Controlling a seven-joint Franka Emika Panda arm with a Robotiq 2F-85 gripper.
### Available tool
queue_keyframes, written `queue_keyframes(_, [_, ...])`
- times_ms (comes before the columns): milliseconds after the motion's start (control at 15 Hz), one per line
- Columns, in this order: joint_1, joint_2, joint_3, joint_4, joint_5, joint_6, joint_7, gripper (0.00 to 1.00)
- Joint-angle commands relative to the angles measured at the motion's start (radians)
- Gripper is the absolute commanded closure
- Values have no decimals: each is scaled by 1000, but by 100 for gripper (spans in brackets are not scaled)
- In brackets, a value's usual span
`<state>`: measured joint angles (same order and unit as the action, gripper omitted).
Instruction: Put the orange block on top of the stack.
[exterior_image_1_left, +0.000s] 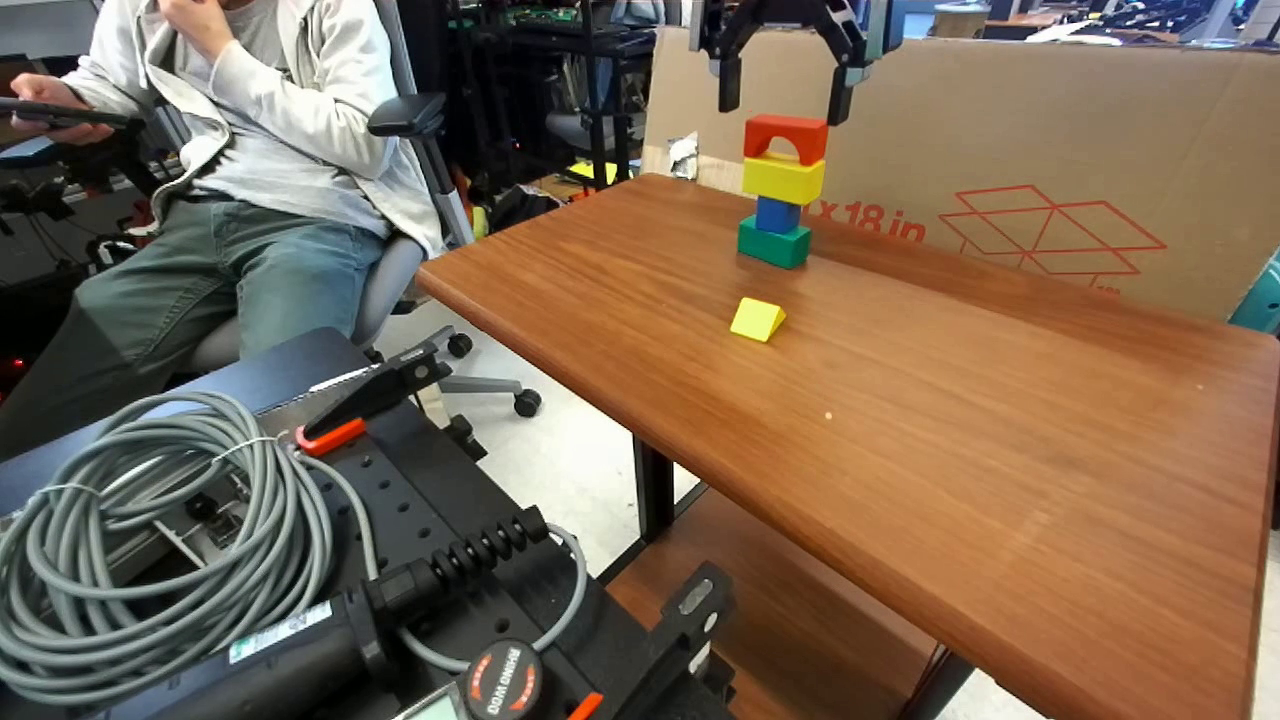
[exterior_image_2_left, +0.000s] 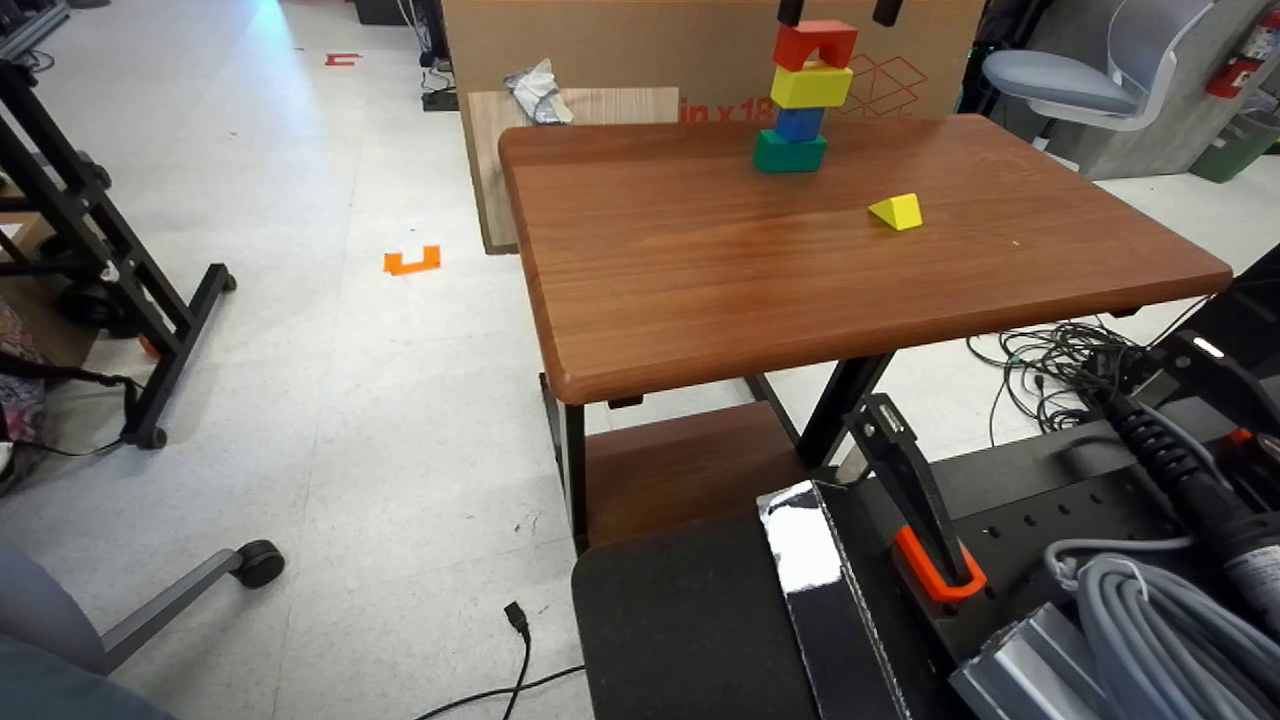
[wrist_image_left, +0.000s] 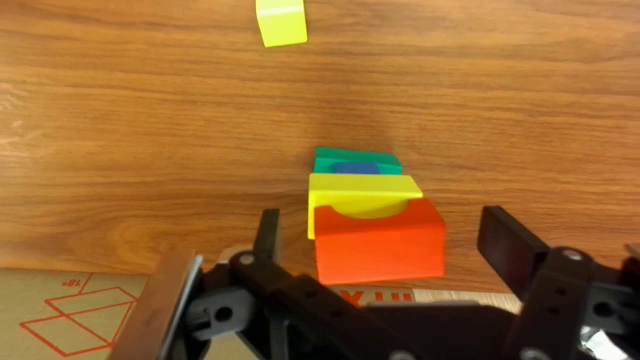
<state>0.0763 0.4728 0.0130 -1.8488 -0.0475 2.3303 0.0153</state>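
Observation:
The orange block (exterior_image_1_left: 786, 131) is an orange-red arch. It rests on top of the stack, on the yellow block (exterior_image_1_left: 783, 182), with its cut-out facing down. Below the yellow block are a small blue cube (exterior_image_1_left: 777, 214) and a teal-green block (exterior_image_1_left: 773, 243) on the table. Both exterior views show the orange block there (exterior_image_2_left: 815, 45). In the wrist view its flat top (wrist_image_left: 380, 255) lies between the spread fingers. My gripper (exterior_image_1_left: 785, 100) is open and empty, with its fingertips just above the orange block, apart from it. In an exterior view the gripper (exterior_image_2_left: 838, 12) is mostly cut off.
A yellow wedge (exterior_image_1_left: 758, 319) lies on the wooden table (exterior_image_1_left: 950, 420) in front of the stack. A large cardboard box (exterior_image_1_left: 1000, 130) stands behind the table's far edge. A person (exterior_image_1_left: 250, 150) sits beside the table. Coiled cable (exterior_image_1_left: 170, 540) lies on a black bench.

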Motion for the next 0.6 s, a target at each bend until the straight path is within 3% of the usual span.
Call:
queue_keyframes(0, [5,-122,-6,-19,2,-218,68,0])
queue_keyframes(267, [17,-217,-20,-45,-72,-431,159,0])
queue_keyframes(333, [-1,-168,-1,-5,-36,-371,114,0])
queue_keyframes(533, [-1,-205,-3,-28,-50,-418,140,0])
